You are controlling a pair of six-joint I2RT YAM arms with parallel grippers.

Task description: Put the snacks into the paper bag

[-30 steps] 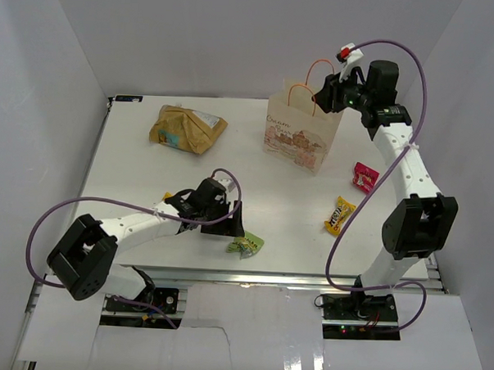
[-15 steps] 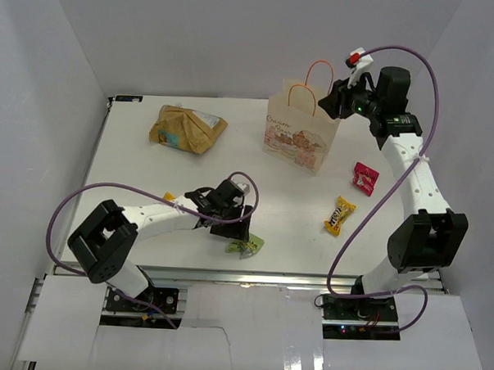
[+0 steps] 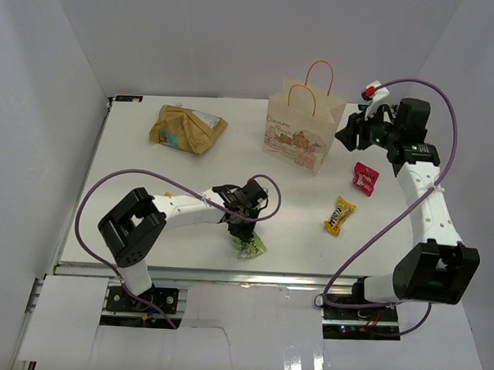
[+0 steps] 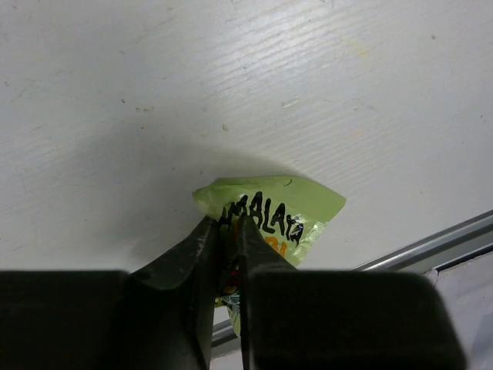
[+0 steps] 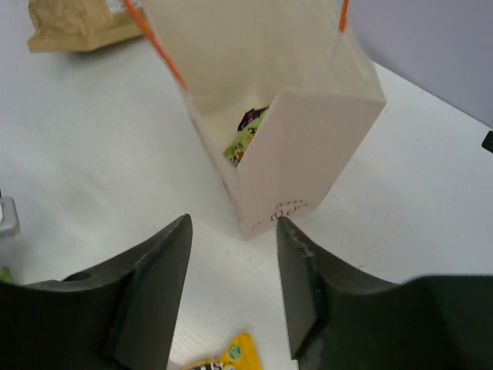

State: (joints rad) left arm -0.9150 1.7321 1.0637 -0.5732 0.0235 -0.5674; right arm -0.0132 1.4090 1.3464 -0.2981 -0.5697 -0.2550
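My left gripper (image 3: pixel 244 232) is down at the table's front edge, shut on a green packet (image 3: pixel 251 247); in the left wrist view its fingers pinch the near end of that packet (image 4: pixel 285 216). The paper bag (image 3: pixel 303 126) stands upright at the back. Looking into the bag (image 5: pixel 308 154) from the right wrist, I see a green and a purple packet (image 5: pixel 245 140) at its bottom. My right gripper (image 3: pixel 348 132) hangs in the air just right of the bag, open and empty (image 5: pixel 231 223). A yellow bar (image 3: pixel 339 215) and a red-pink packet (image 3: pixel 365 177) lie on the table right of the bag. The tan-gold bag (image 3: pixel 186 129) lies at the back left.
The table's metal front rail (image 4: pixel 431 247) runs just in front of the green packet. White walls close the table in on the left, back and right. The yellow bar (image 5: pixel 223 358) lies below my right gripper.
My left gripper reached right over the green packet and closed on it. My right arm drew back to the right from over the bag's mouth, and its jaws opened wider.
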